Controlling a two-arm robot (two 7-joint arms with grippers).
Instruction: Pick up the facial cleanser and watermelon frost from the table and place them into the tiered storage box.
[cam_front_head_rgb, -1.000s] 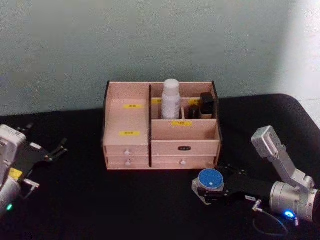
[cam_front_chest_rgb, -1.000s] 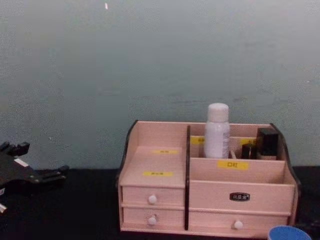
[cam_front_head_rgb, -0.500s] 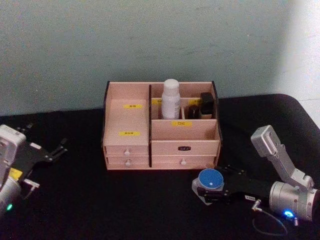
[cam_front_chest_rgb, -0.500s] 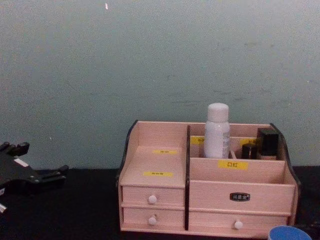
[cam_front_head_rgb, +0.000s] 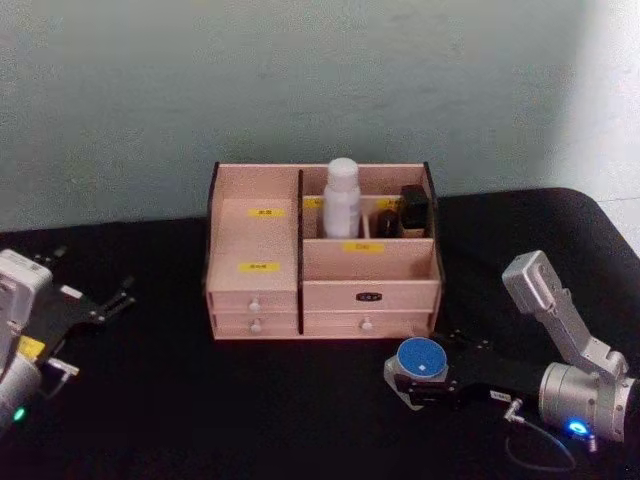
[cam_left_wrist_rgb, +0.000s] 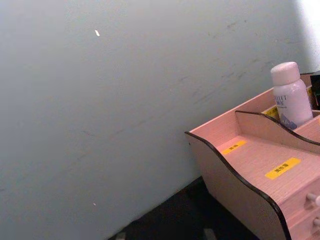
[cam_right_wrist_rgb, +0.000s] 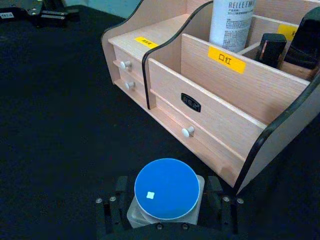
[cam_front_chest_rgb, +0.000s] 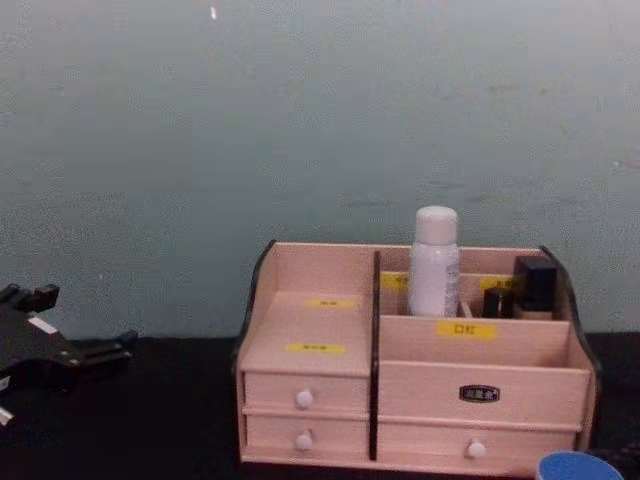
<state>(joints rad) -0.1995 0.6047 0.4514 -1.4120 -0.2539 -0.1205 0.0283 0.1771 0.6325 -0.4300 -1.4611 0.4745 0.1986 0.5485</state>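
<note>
One facial cleanser upright in the tiered storage box; one watermelon frost, lid up, between open right gripper's fingers; left gripper parted, empty, at table's left edge.

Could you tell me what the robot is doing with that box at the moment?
The cleanser already stands in a rear compartment of the box. The right gripper is around the jar, which seems to sit on the table just before the box's right front corner, not yet lifted. The left gripper is parked at the table's left side.
</note>
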